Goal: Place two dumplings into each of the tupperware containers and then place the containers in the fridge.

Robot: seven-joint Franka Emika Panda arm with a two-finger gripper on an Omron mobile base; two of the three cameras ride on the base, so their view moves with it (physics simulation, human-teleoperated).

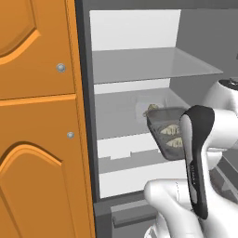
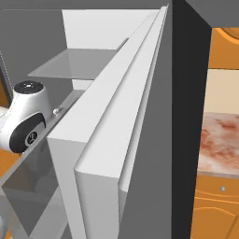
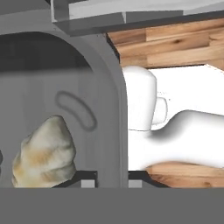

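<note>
The fridge (image 1: 135, 69) stood open, w/ two glass shelves (image 1: 153, 65) counted in the left base view, one upper and one lower. One dark grey container (image 1: 163, 132) hung at the front of the lower shelf, tilted, its near end hidden behind the arm's black-and-white forearm. Two dumplings (image 1: 171, 135) lay inside it, side by side. Just beyond that container, farther back on the same shelf, sat a paler see-through container (image 1: 149, 108) w/ at least one dumpling in it; couldn't count more there.

The claw itself was hidden behind the forearm in the left base view, so where exactly the fingers sat on the dark container couldn't be made out. In the hand view, the dark tray's rounded rim (image 3: 111, 109) ran right up against the camera, and one dumpling (image 3: 43, 153) lay inside, just left of the claw's line. The fingertips were too dark and cropped to read. From the tray hanging w/ its near end at the hand, the claw looked clamped on the dark container's rim, jaws narrow.

Right base view: the fridge's open door (image 2: 116, 140) stood edge-on, w/ a speckled stone surface (image 2: 219, 144) and orange cabinets (image 2: 217, 205) beyond it. Two orange cabinet doors (image 1: 37, 116) stood left of the fridge, each w/ one round knob.
</note>
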